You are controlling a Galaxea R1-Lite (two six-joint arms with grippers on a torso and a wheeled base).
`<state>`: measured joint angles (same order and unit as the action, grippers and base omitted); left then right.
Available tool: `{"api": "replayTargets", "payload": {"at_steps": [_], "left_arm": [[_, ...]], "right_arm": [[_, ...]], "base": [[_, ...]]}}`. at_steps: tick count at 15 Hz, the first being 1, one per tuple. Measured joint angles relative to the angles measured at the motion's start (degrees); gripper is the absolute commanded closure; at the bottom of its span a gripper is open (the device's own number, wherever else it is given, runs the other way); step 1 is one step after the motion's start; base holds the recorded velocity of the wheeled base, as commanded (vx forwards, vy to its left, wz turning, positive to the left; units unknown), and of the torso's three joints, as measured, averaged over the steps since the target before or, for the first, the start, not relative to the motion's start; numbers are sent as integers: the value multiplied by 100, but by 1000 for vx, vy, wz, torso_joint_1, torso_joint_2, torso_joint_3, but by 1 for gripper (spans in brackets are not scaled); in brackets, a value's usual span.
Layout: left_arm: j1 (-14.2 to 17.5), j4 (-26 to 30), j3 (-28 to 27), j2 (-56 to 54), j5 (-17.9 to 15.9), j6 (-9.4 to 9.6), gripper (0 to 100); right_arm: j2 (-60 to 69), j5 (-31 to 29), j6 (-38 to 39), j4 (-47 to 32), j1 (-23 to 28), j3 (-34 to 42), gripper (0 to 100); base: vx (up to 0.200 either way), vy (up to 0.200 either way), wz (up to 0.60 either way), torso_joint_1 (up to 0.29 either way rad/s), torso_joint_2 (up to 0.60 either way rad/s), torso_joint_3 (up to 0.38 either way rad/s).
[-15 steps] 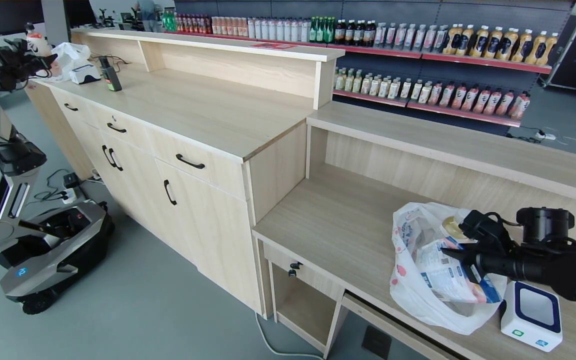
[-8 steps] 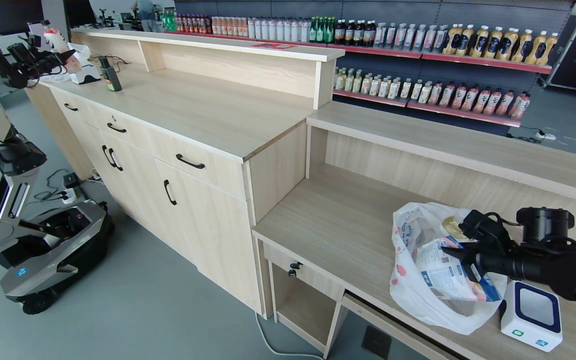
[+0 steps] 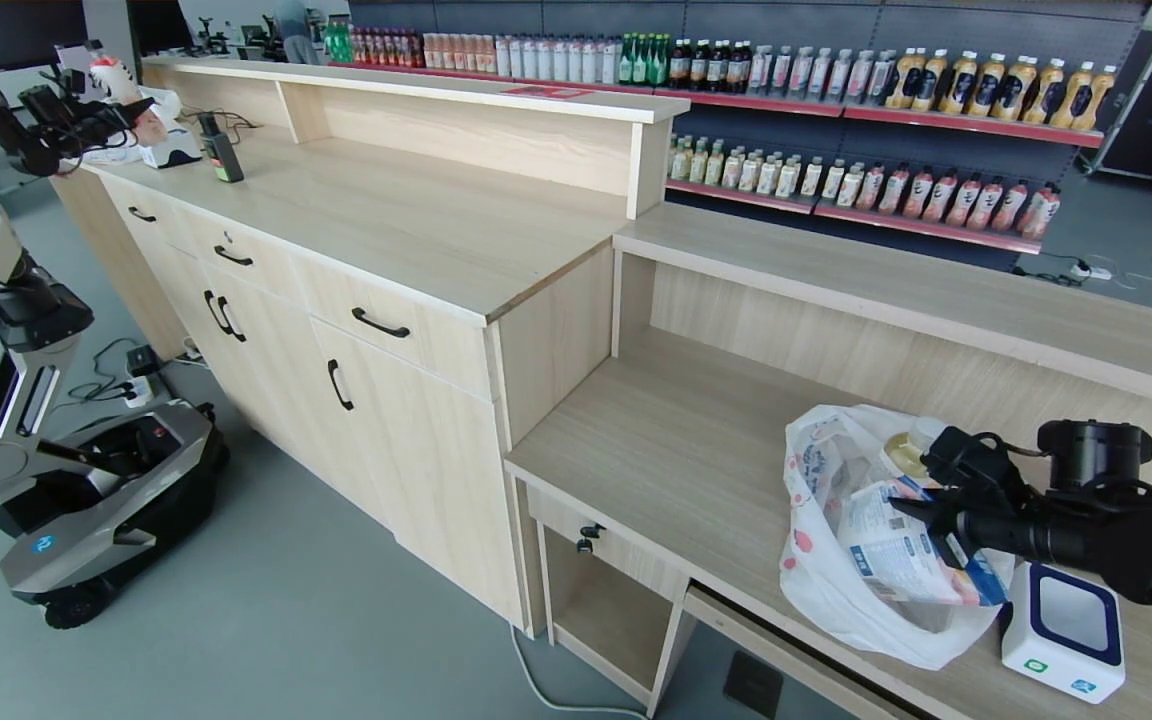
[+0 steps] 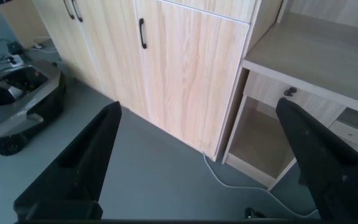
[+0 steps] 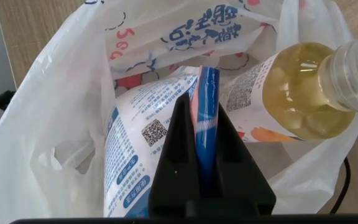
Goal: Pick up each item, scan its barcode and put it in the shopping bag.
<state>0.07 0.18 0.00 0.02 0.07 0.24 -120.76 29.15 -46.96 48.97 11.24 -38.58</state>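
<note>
1. Left pincer (image 4: 197, 118): fingers spread wide, holding nothing.
2. Shopping bag (image 3: 816, 560): limp film, slumped around right pincer (image 5: 204, 115).
3. Snack packet (image 5: 135, 143): inside bag, its edge seam clamped in right pincer. Likely light, crinkly, slippery; the seam looks the best hold.

A shop is shown, laid out as a checkout area. Long wall shelves (image 3: 936, 114) at the back are stocked with rows of bottled drinks (image 3: 996, 85). A pale wooden worktop (image 3: 676, 450) with drawers and cupboard doors is set in front, and a barcode scanner (image 3: 1064, 625) and a filled shopping bag (image 3: 816, 580) are placed on it.
</note>
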Motion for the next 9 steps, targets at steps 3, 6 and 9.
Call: {"api": "replayTargets", "payload": {"at_steps": [3,6,9], "left_arm": [[0,-2,0,0,0,-2,0],[0,-2,0,0,0,0,0],[0,0,0,0,0,0,0]], "right_arm": [[-35,7,5,24,6,0,100],[-52,11,13,27,6,5,0],[-46,178,67,27,2,9,0]], "base": [[0,0,0,0,0,0],[0,0,0,0,0,0],[0,0,0,0,0,0]]}}
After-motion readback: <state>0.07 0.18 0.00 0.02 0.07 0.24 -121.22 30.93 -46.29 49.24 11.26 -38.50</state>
